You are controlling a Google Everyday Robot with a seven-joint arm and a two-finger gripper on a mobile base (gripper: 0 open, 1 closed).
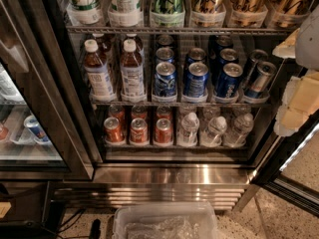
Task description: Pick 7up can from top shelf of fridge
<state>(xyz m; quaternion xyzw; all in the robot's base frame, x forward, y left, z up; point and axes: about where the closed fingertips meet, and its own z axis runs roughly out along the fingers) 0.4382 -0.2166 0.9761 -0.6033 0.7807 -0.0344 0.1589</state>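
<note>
The fridge (169,176) stands open in front of me, with a shiny steel base. Its top shelf (174,30) runs along the upper edge of the view and only the lower parts of its cans show. The 7up can (84,4), whitish with green and red marks, stands at the far left of that shelf. A second whitish can with fine print (124,4) is beside it, then a dark green can (168,4) and gold cans (207,5). My gripper (298,101), cream and white, hangs at the right edge, well right of and below the 7up can.
The middle rack holds brown bottles (98,71) and short blue cans (195,78). The lower rack holds orange cans (138,129) and water bottles (188,128). A glass door (30,113) is at the left and a clear plastic bin (164,222) is on the floor.
</note>
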